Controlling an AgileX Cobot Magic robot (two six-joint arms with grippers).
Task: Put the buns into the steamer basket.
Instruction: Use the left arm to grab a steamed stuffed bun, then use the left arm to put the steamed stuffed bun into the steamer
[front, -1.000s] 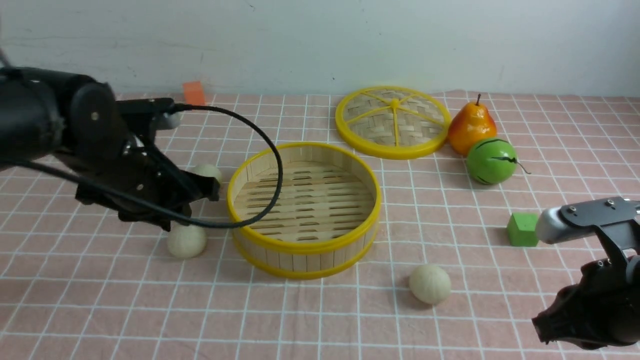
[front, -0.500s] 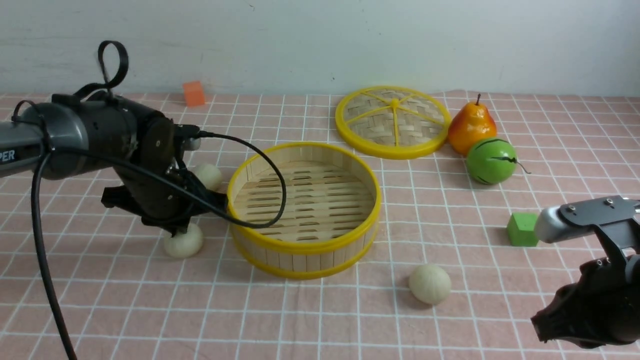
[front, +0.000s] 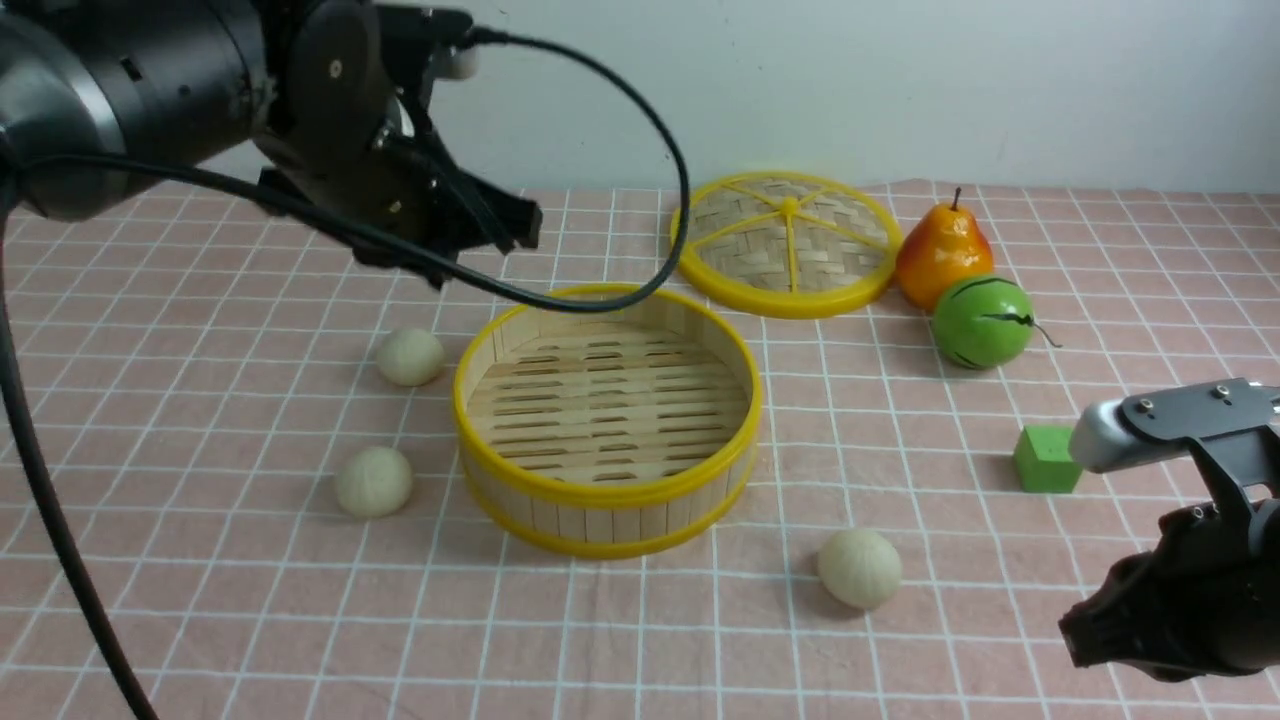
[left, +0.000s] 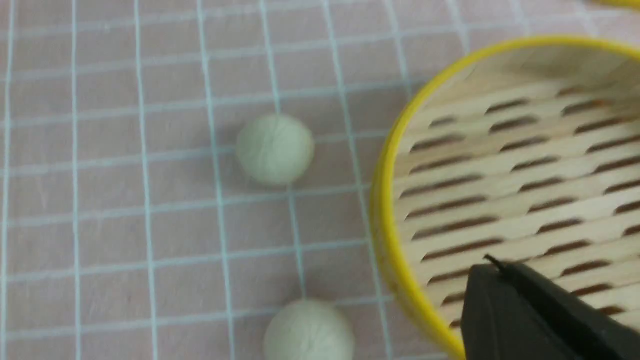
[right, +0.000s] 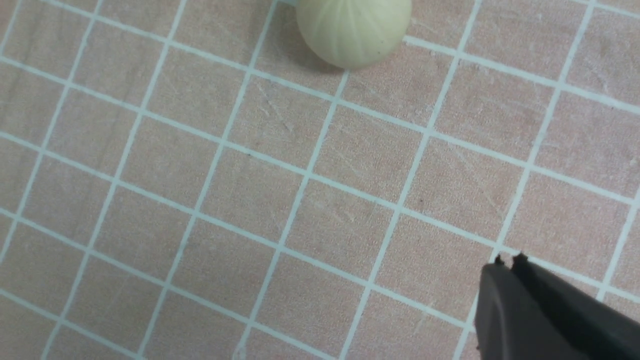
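Up from beside the near-left bun (front: 373, 481) has come the left arm; its left fingers (front: 505, 218) now hang over the far-left rim of the steamer basket (front: 600, 500), pressed together with nothing between them. All three buns lie on the surface outside the basket. That one and the far-left bun (front: 410, 356) are well below the fingers, so the lift looks empty. A third bun (front: 859, 568) sits in front, near the right fingers (right: 525, 305), likewise closed and empty, probably waiting
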